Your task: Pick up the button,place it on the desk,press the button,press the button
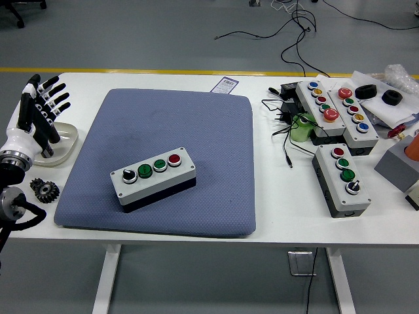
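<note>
Button box [153,178] with four buttons lies slantwise on the blue mat [196,131], set down and free to press. My left hand [36,114] hovers at the table's left edge, fingers spread, holding nothing. Three more button boxes sit far right, two of them side by side.

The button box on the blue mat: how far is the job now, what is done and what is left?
Placing looks done: the button box lies flat on the blue mat, with nothing holding it. Nothing is in hand: the left hand is over the table's left edge, fingers spread and empty, well apart from the box. The right hand is out of view. Whether the red button or any other has been pressed cannot be told.
</note>
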### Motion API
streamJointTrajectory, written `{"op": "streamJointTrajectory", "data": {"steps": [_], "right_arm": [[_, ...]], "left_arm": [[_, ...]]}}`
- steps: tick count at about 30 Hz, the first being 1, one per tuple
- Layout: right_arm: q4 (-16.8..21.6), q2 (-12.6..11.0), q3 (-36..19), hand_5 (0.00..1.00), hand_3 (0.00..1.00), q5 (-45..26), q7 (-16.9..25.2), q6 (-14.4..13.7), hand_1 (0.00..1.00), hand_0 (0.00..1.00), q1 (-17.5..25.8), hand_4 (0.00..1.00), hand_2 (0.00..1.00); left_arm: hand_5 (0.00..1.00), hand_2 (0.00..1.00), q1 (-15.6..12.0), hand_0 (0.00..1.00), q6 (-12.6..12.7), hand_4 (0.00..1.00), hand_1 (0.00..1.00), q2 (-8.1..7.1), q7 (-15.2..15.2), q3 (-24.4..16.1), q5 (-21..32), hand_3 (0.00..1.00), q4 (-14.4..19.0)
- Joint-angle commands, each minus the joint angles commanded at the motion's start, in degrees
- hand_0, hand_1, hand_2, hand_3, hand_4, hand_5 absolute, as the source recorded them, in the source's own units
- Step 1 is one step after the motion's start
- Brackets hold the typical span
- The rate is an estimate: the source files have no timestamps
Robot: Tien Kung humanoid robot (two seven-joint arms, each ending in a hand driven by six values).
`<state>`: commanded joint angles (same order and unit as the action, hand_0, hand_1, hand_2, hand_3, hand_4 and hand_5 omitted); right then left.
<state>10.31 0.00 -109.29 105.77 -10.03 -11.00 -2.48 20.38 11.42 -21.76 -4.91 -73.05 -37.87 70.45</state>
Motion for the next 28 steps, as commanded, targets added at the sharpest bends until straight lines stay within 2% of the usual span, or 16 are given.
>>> {"op": "streamJointTrajectory", "data": {"steps": [11, 28], "right_arm": [[0.00, 0.00, 0.58, 0.153, 0.632, -0.55, -0.10, 0.02, 0.665, 0.547, 0.13, 0.308, 0.708], [0.00, 0.00, 1.91, 0.154, 0.631, -2.42, -0.63, -0.17, 0.665, 0.542, 0.47, 0.308, 0.708]], "left_arm": [[0.998, 0.863, -0.07, 0.816, -1.01, 0.610, 0.847, 0.10, -0.13, -0.19, -0.12, 0.824, 0.16], [0.998, 0.865, 0.64, 0.812, -0.88, 0.613, 0.848, 0.53, -0.25, 0.89, -0.40, 0.828, -0.92]]}}
